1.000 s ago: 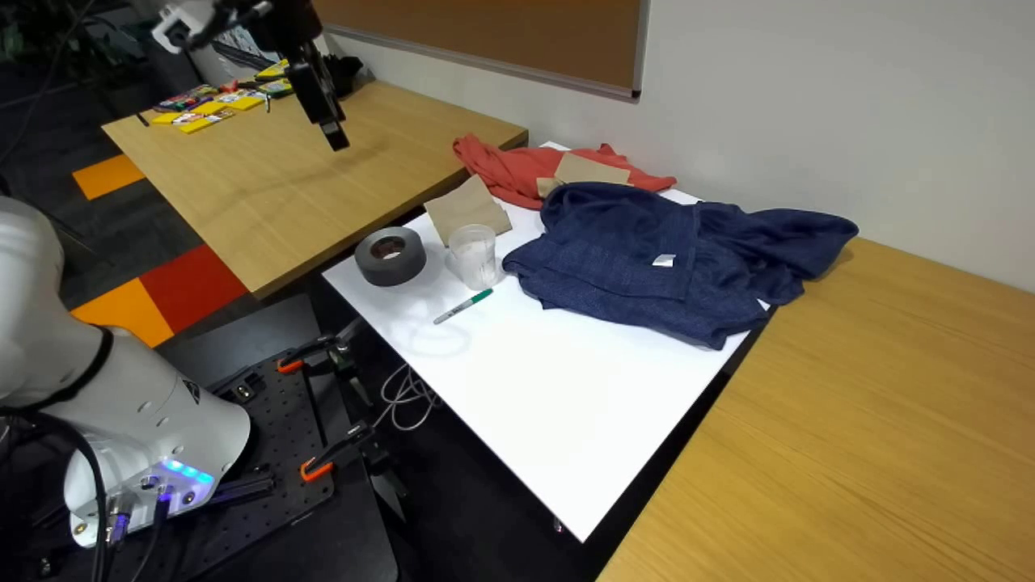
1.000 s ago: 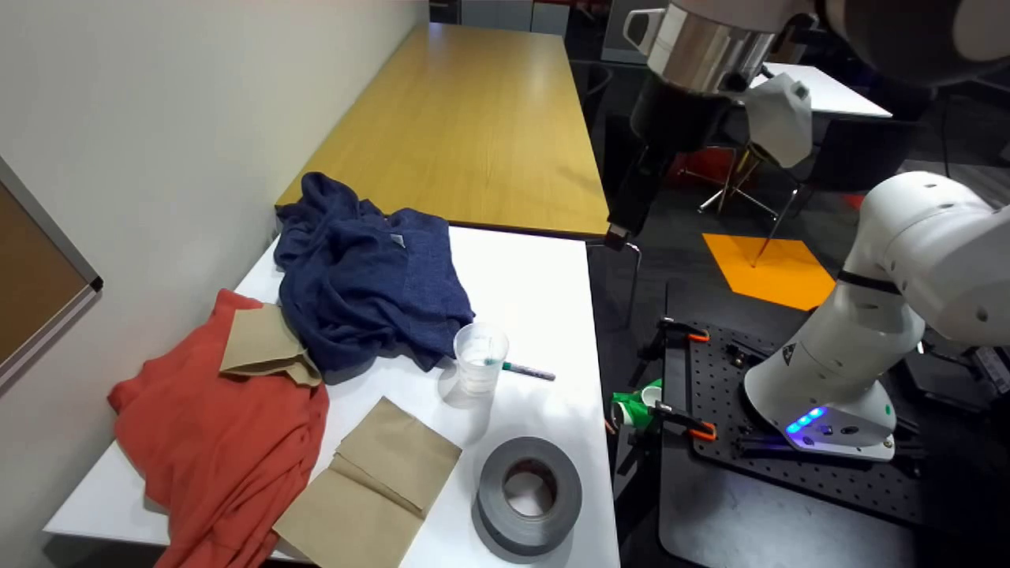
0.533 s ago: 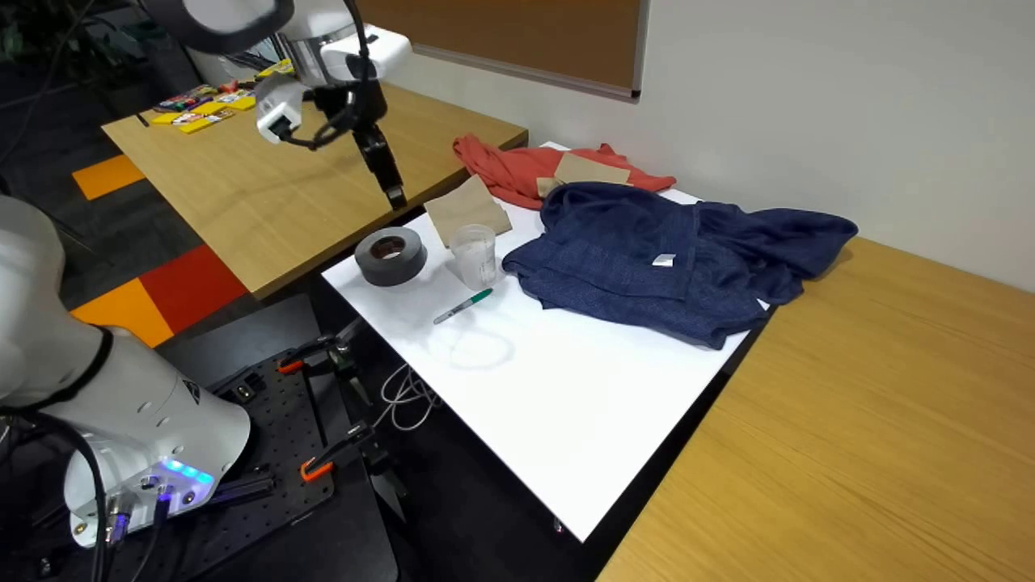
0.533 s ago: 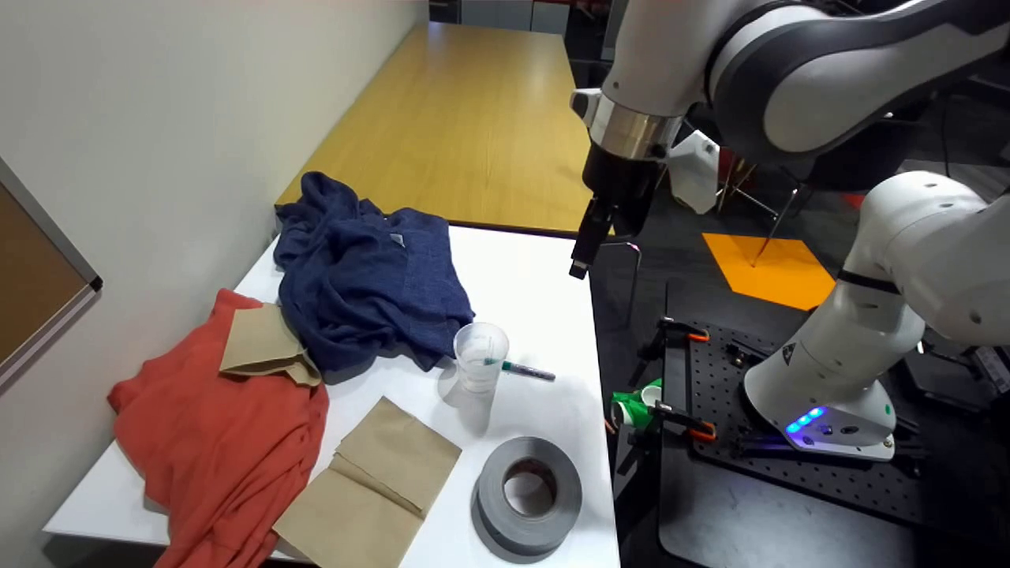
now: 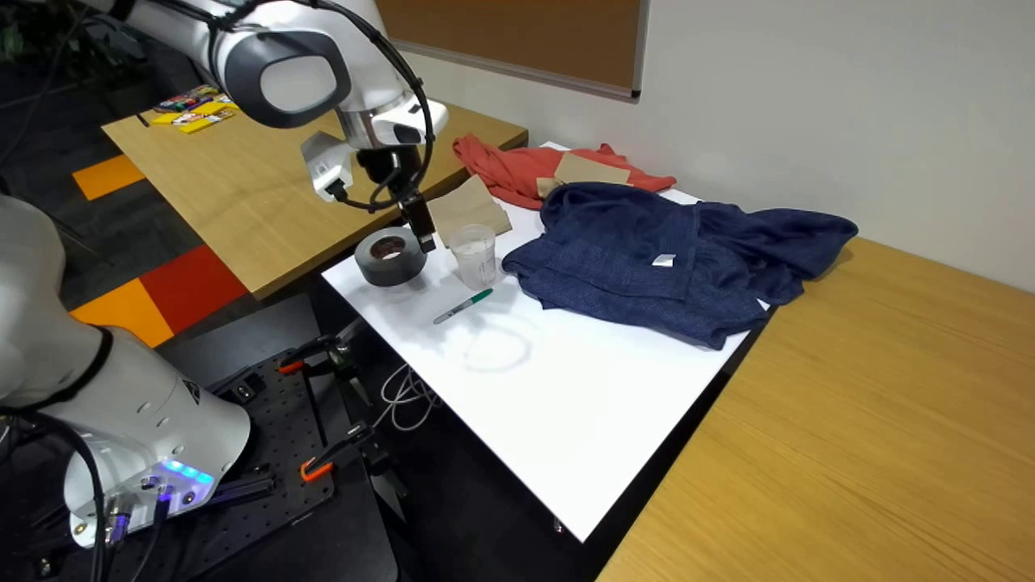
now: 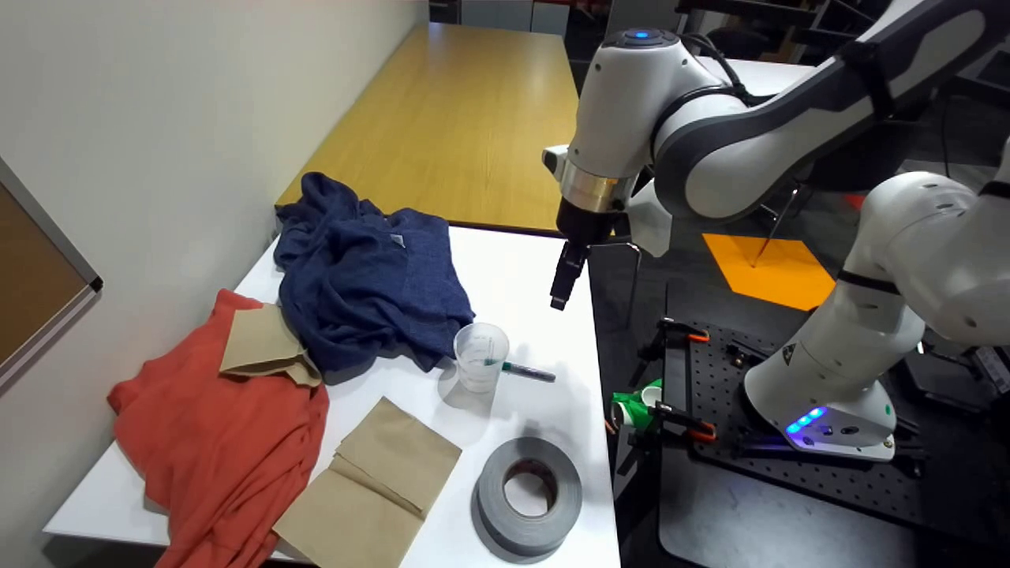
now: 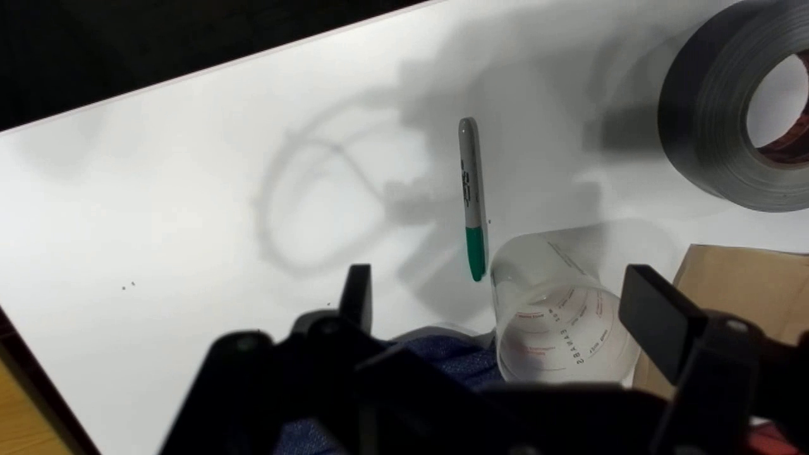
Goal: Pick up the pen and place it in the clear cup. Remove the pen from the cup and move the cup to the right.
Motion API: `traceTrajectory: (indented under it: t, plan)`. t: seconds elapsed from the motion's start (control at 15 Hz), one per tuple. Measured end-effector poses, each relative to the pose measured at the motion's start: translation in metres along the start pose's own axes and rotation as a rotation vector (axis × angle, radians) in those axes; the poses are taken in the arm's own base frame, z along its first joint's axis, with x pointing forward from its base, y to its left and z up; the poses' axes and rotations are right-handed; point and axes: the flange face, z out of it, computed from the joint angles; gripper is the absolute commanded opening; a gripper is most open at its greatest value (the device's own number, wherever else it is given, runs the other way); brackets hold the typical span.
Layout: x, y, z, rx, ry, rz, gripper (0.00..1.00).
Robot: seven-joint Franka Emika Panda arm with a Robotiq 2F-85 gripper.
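The pen, grey with a green cap, lies on the white table beside the cup in both exterior views. It also shows in the wrist view, cap end close to the cup. The clear cup stands upright. In the wrist view I look into the cup; it is empty, with printed marks. My gripper hangs above the table, apart from pen and cup. In the wrist view its fingers are wide apart and the gripper holds nothing.
A grey tape roll and brown paper lie near the cup. A navy garment lies close beside it, and a red cloth lies near the wall. The white table's edge faces the robot base.
My gripper has come down and moved in over the white table, toward the pen and cup. The pen, cup and other objects have not moved.
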Motion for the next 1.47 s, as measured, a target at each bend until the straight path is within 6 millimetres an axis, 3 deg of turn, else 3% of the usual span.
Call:
traceTrajectory:
  t: [0.2,0.6,0.8,1.47]
  plan:
    - [-0.002,0.002,0.017,-0.003,-0.04,0.014,1.0]
    - [-0.002,0.002,0.018,-0.004,-0.044,0.018,1.0]
    - [0.001,0.0,0.028,-0.003,-0.045,0.005,1.0]
    - [0.023,-0.017,0.113,0.033,0.002,-0.128,1.0]
